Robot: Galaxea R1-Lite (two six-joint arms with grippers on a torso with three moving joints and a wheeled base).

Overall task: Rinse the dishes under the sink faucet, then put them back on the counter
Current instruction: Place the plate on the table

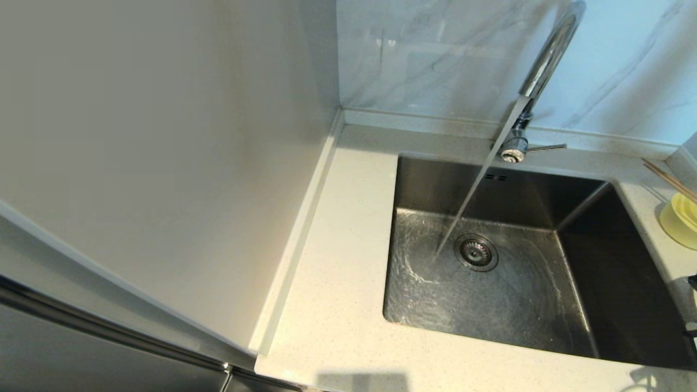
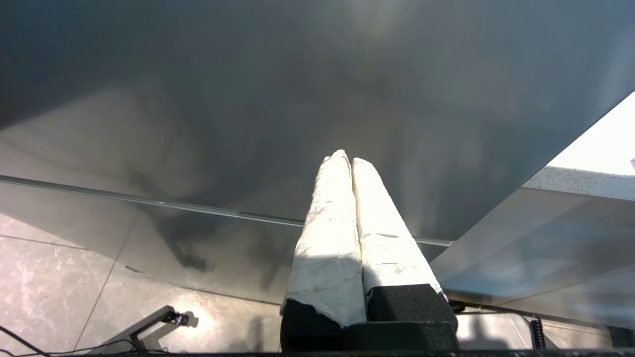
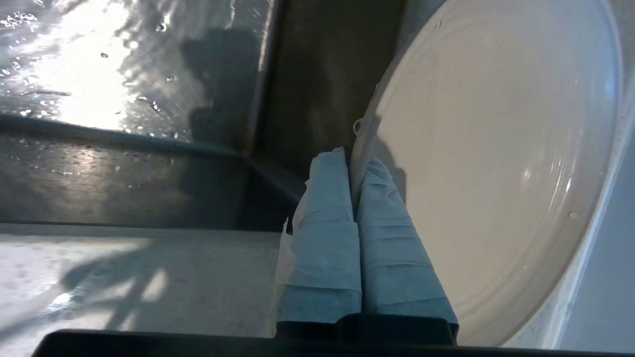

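1. Running water marks the step just done: the sink faucet [image 1: 547, 60], a tall chrome gooseneck at 12 o'clock of the basin with a thin side lever, sends a slanted stream onto the steel floor beside the round drain strainer [image 1: 476, 252].
2. Right gripper [image 3: 353, 161]: cloth-wrapped jaws pinched tight on the rim of the plate [image 3: 496, 163], which by the right wrist view sits past the basin's right-hand wall, over the bench. The plate does not show in the head view.
3. Left gripper [image 2: 347, 158]: wrapped jaws pressed together, holding nothing; parked low, facing a dark glossy cabinet front above a marble-patterned floor.
4. Bowl [image 1: 680, 219]: small, pale yellow, round; resting on the bench [image 1: 337, 272] at 3 o'clock of the sink, not yet handled.
5. Chopsticks [image 1: 670, 179]: thin light wood, lying across the bowl toward 10–11 o'clock.
6. Judged stage: plate already rinsed and being put down on the bench. The next move calls for setting the plate down on the bench right of the sink and letting go.
7. Materials: plate is glazed cream-white, faintly ringed, beaded with drops, likely slippery; bench is off-white speckled stone, smooth; basin is brushed steel, rippled with water.
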